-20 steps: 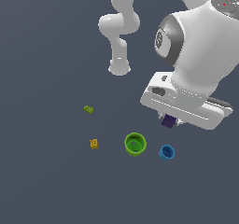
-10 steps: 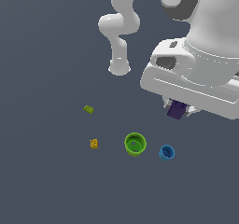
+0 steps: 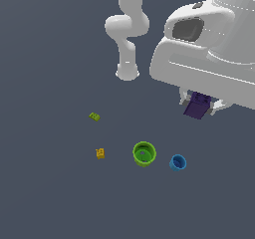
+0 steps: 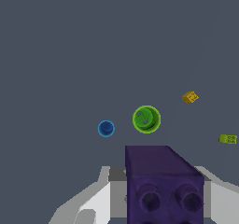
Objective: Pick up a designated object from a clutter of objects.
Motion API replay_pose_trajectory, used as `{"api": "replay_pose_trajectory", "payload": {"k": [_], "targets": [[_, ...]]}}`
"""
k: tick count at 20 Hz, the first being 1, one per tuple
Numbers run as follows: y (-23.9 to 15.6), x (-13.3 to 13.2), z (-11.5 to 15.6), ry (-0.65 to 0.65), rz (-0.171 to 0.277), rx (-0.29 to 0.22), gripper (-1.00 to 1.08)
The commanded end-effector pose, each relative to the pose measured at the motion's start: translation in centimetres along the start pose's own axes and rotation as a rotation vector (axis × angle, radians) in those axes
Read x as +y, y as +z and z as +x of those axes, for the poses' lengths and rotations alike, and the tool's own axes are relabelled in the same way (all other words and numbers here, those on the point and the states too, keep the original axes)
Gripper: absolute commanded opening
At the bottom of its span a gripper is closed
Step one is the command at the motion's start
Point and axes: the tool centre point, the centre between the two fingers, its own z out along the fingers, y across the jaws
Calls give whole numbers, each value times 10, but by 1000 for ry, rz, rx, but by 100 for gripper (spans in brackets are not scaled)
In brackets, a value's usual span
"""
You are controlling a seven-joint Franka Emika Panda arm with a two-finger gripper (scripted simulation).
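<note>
The white two-fingered gripper (image 3: 199, 105) is clamped on the small dark purple studded block (image 3: 197, 105), one pale finger (image 4: 95, 202) on each side of it, and the block hangs clear of the flat dark grey floor (image 3: 55, 193) with nothing beneath it. In the wrist view the purple block (image 4: 163, 183) fills the foreground between the fingers, and round recesses show on the face turned to the camera. Taking the round green plastic cup (image 3: 144, 153) as the landmark: it stands upright on the floor, its mouth open upward, and the held block is above it and off toward the exterior view's right. The smaller round blue cup (image 3: 178, 162) stands upright just beside the green cup on that same side, apart from it. The little yellow block (image 3: 100, 153) lies near the green cup on the exterior view's left, not touching it. The small olive-green brick (image 3: 94, 116) lies farther from the green cup than the yellow block does, beyond it and to the exterior view's left. The arm's white base (image 3: 127, 72) stands on the floor well behind the green cup.
</note>
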Motion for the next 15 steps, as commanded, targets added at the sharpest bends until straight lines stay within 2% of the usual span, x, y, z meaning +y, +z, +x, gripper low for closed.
{"api": "replay_pose_trajectory", "payload": {"k": [1,15], "targets": [[-9,0,3,0,0,0,-100],[-25,-1,10,0,0,-1,-100]]}}
